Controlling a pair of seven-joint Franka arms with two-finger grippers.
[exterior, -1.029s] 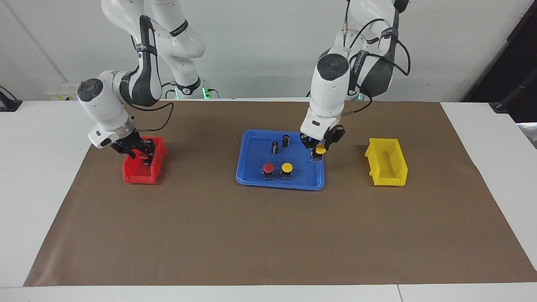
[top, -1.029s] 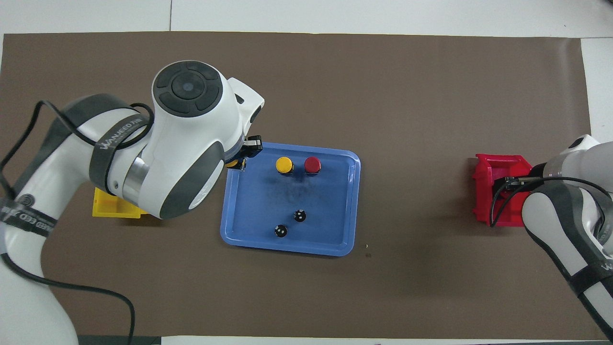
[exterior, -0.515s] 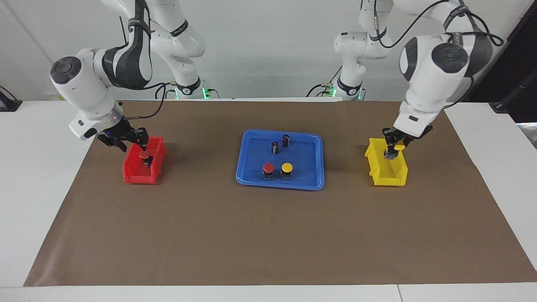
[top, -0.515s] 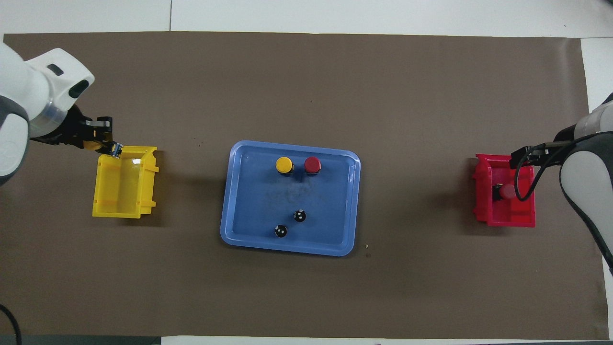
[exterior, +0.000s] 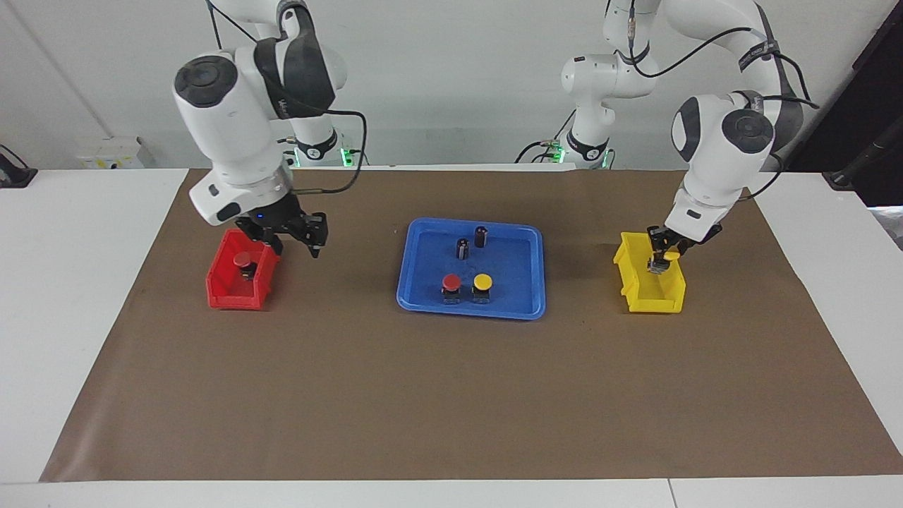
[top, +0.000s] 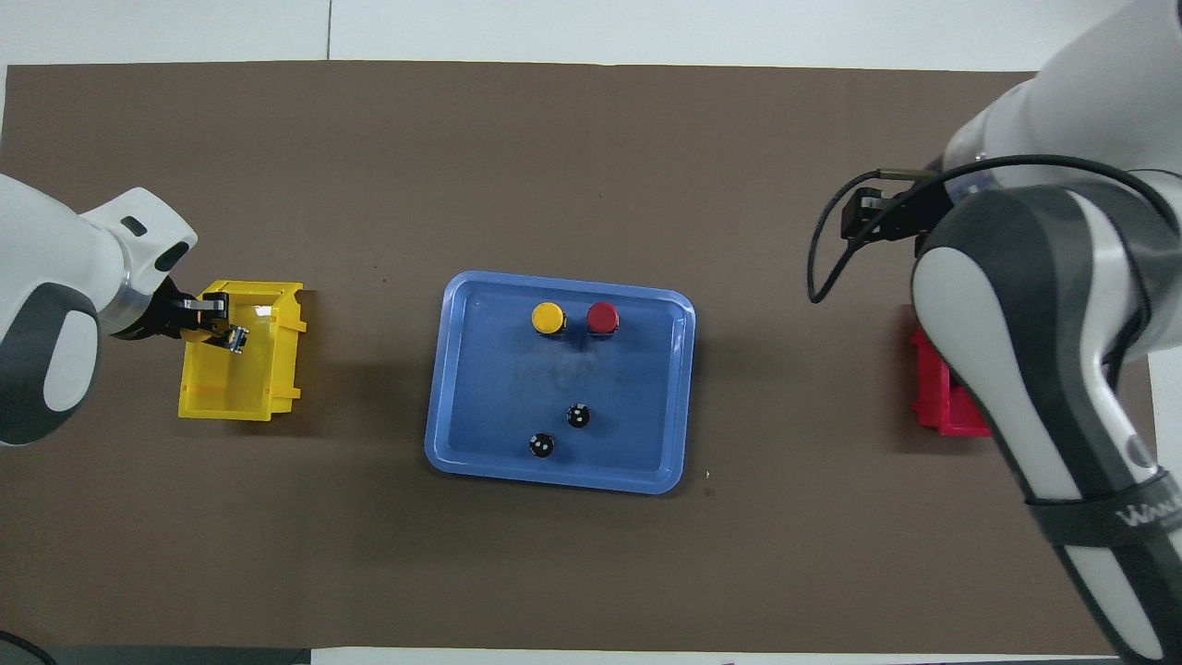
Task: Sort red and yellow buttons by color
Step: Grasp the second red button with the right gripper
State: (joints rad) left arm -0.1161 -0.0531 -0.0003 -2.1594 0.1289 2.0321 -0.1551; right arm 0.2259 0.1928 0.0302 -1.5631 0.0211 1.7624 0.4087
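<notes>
A red button (exterior: 451,283) (top: 602,317) and a yellow button (exterior: 482,282) (top: 548,318) stand side by side in the blue tray (exterior: 522,300) (top: 480,462). Another red button (exterior: 242,261) sits in the red bin (exterior: 226,293). My left gripper (exterior: 662,255) (top: 220,325) is shut on a second yellow button (exterior: 672,249), tilted, over the yellow bin (exterior: 659,300) (top: 231,397). My right gripper (exterior: 295,247) is open and empty, raised beside the red bin on the tray's side.
Two small dark upright cylinders (exterior: 463,248) (exterior: 480,236) stand in the tray, nearer to the robots than the buttons. A brown mat (exterior: 423,395) covers the table. In the overhead view my right arm hides most of the red bin (top: 937,406).
My right gripper has risen from the red bin and moved toward the tray, leaving the red button in the bin. My left gripper has moved the yellow button from the tray to over the yellow bin.
</notes>
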